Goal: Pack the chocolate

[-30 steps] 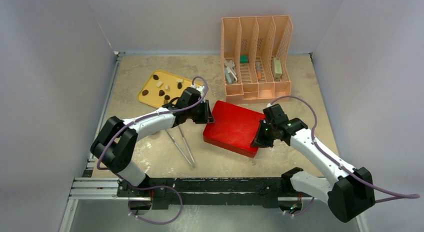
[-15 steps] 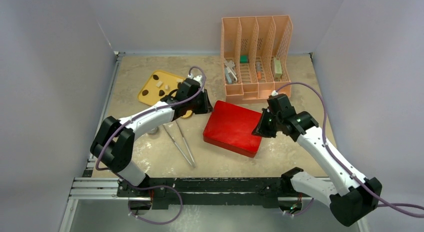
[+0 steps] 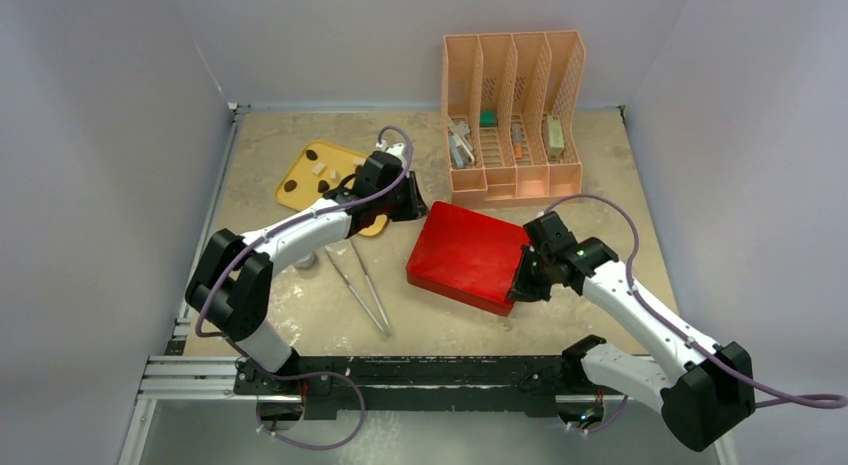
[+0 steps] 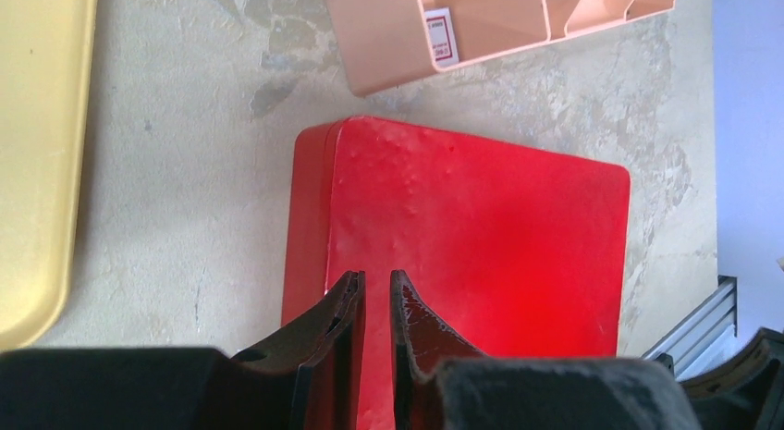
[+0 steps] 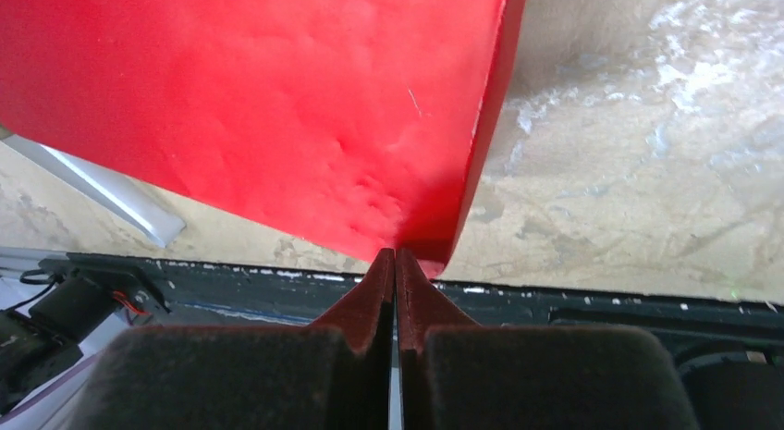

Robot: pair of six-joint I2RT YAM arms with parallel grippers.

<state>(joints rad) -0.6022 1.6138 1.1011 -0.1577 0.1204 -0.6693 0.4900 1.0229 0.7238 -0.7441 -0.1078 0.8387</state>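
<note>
Left fingers (image 4: 344,310) and right fingers (image 5: 374,296) are seen drawn together at opposite corners of a red box (image 3: 462,253), with nothing clamped.

A peach organizer (image 3: 520,190) with small items in its slots is borne at the far side of the counter (image 3: 610,150), and the red box is laid closed just in front of it. Only a narrow slit is seen between the left fingers, held over the box's far left corner; the right fingers are pressed flush, tips at its near right corner. A yellow tray (image 3: 302,175) is set left of the box, partly covered by the left arm, with metal tongs (image 3: 365,285) laid nearer. The chocolate (image 3: 324,186), brown and cream bits, is scattered on the tray.
</note>
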